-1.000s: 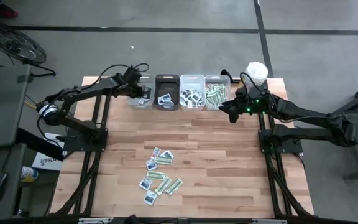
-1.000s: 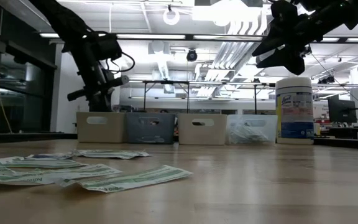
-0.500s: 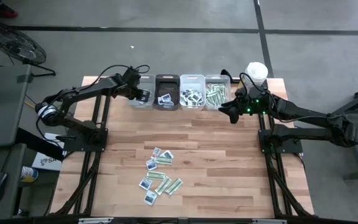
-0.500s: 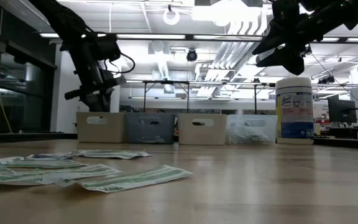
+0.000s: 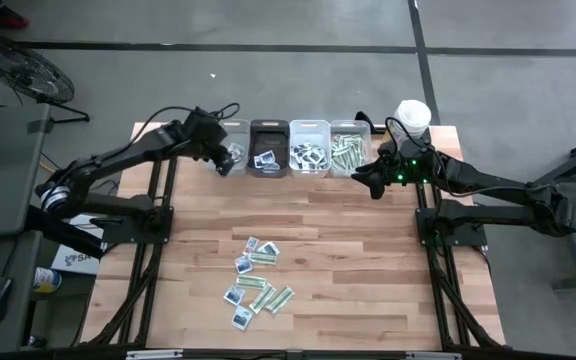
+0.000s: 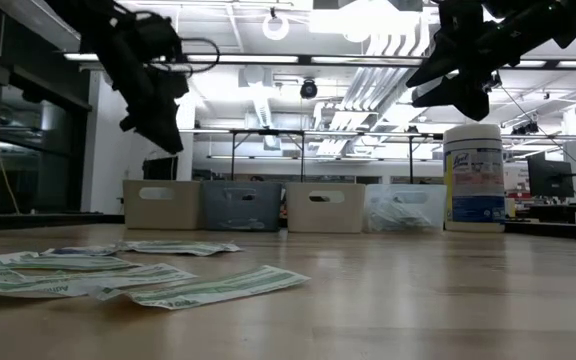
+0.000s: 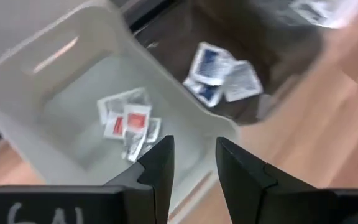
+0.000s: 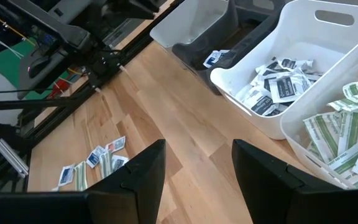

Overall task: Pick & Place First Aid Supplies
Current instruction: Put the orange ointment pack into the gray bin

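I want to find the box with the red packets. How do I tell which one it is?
Look at the row of four bins along the far edge of the wooden table. The one you want is the pale bin at the left end, under the left gripper. Its packets have red squares, while the dark bin beside it holds blue-marked ones.

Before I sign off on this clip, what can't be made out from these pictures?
- Bin contents, low view: the bins show only their side walls.
- Print on the loose packets, high view: too small to read.
- Far end of the dark bin, left wrist view: blurred and cut by the frame edge.
- Canister label, high view: hidden, seen from straight above.
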`<state>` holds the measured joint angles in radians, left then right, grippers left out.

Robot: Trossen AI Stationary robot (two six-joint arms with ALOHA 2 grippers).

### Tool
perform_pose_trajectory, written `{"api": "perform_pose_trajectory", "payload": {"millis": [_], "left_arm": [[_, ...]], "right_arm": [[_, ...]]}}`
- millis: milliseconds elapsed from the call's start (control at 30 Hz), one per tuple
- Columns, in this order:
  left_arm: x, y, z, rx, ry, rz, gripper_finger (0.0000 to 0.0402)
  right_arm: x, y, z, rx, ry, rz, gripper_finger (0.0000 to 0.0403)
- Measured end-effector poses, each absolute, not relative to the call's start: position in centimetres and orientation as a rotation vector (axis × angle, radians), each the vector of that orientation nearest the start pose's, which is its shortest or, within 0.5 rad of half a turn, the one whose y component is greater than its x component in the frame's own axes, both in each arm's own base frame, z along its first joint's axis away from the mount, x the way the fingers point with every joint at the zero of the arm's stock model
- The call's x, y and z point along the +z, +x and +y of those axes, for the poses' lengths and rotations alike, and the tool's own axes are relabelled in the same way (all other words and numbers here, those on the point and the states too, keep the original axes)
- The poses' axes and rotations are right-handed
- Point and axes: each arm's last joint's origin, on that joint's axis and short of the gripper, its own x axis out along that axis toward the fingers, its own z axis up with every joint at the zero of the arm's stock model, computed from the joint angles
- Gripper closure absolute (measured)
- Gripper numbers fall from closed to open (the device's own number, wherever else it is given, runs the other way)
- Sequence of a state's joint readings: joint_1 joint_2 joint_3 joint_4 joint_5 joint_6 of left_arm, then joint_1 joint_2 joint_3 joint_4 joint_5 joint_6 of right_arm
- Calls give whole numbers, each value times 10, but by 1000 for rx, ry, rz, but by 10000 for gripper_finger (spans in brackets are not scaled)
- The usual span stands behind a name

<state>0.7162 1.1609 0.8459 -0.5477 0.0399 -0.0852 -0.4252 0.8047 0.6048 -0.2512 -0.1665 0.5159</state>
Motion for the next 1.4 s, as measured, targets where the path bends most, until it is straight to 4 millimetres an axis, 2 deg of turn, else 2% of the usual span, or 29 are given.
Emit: {"api": "perform_pose_trajectory", "payload": {"millis": [133, 333, 533, 800, 1200, 1400], "left_arm": [[260, 179, 132, 549, -271, 808, 284], [260, 194, 104, 271, -113, 844, 284], [251, 208, 74, 88, -5, 921, 284], [230, 230, 37, -135, 134, 1026, 284], [198, 264, 1, -253, 301, 1045, 280], [181, 272, -10, -270, 287, 1096, 228]], "right_arm": [[262, 162, -68, -361, 633, 360, 224], [262, 162, -68, -360, 629, 361, 224], [262, 162, -68, -360, 629, 361, 224], [262, 162, -68, -356, 627, 363, 224], [261, 162, -67, -346, 632, 373, 224], [260, 161, -67, -344, 635, 384, 224]]}}
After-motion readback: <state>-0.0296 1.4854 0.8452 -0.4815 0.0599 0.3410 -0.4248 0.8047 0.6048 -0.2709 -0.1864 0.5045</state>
